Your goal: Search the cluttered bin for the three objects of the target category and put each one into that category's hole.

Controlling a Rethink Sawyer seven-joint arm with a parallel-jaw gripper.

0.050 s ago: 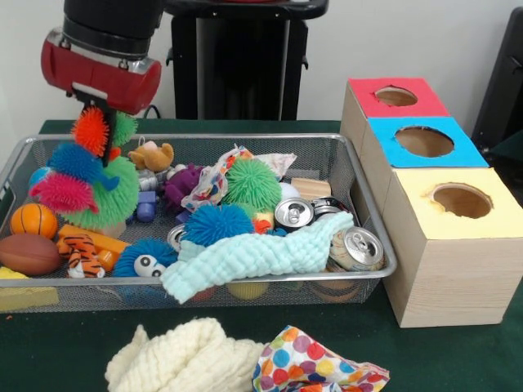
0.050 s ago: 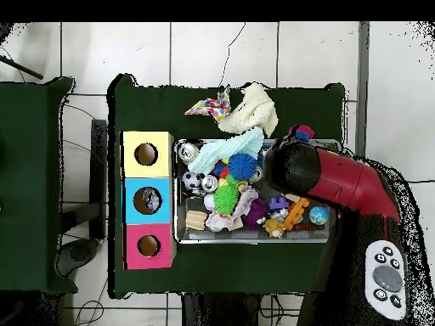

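A wire mesh bin (image 1: 372, 238) holds a heap of toys, cans and cloths. Above its left end hangs a big green spiky toy (image 1: 105, 196) with orange, blue and pink puffs. My gripper (image 1: 103, 124) holds that toy by the top, among the puffs, and its tip is hidden by them. Beside the bin stand three wooden boxes with holes: red (image 1: 396, 96), blue (image 1: 424, 141) and yellow (image 1: 462, 200). In the overhead view the red arm (image 2: 327, 178) covers the bin's right part, and the yellow box (image 2: 146, 154) lies nearest the cloths.
In the bin are a green spiky ball (image 1: 252, 181), a blue one (image 1: 215, 222), several cans (image 1: 357, 247), a mint cloth (image 1: 253, 257), a basketball (image 1: 33, 220), a football (image 1: 27, 254) and plush toys. A cream knit cloth (image 1: 184, 355) and a dotted cloth (image 1: 315, 367) lie in front.
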